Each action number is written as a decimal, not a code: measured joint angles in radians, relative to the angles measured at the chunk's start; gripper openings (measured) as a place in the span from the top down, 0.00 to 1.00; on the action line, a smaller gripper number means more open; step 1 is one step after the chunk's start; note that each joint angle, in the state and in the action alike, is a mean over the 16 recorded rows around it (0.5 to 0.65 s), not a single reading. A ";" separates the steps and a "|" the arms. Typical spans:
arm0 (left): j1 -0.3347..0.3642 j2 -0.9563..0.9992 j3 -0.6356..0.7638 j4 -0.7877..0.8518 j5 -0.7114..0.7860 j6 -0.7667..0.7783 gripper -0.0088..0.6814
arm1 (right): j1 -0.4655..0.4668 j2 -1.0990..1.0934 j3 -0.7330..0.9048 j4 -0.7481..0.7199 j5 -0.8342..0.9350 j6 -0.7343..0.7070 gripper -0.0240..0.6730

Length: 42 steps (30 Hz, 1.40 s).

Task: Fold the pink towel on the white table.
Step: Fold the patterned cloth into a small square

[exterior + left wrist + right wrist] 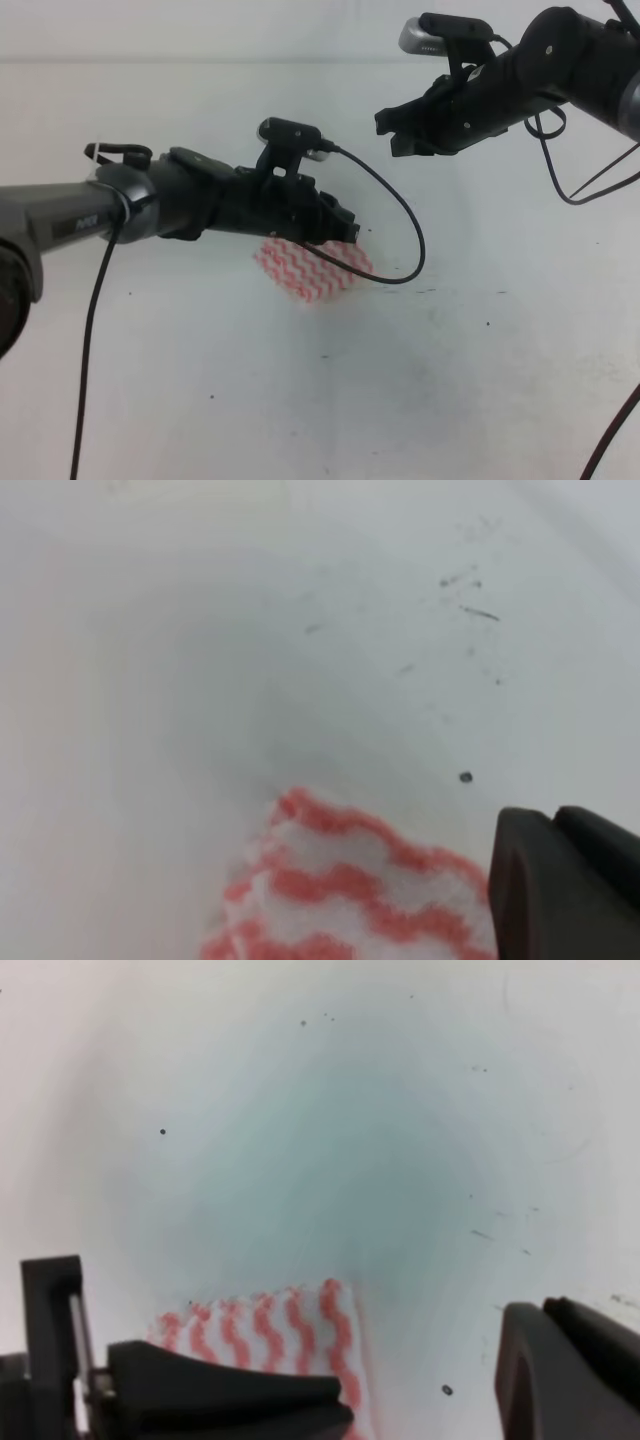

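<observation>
The pink towel [308, 271], a small cloth with pink-and-white zigzag stripes, lies on the white table [470, 380] near the middle. My left gripper [343, 228] hovers just over the towel's far edge and hides part of it. In the left wrist view the towel [345, 890] fills the bottom, and two dark fingertips stand close together at the lower right, against the cloth's edge, so the jaws are about shut. My right gripper [392, 128] hangs high at the upper right, closed and holding nothing. In the right wrist view its fingers [570, 1375] are close together, with the towel [290, 1325] low in view.
A black cable [400, 225] loops from the left wrist camera over the towel's right side. More cables [575, 185] hang from the right arm. Small dark specks [488, 322] mark the table. A dark part of the left arm [220, 1390] overlaps the towel in the right wrist view.
</observation>
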 joint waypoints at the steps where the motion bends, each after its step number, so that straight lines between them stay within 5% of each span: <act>1: -0.002 0.003 0.000 0.005 -0.002 -0.007 0.99 | 0.000 0.000 0.000 0.000 0.001 0.000 0.99; 42: -0.009 -0.006 -0.051 0.148 0.245 -0.024 0.99 | -0.001 -0.009 0.000 -0.007 -0.002 -0.001 0.99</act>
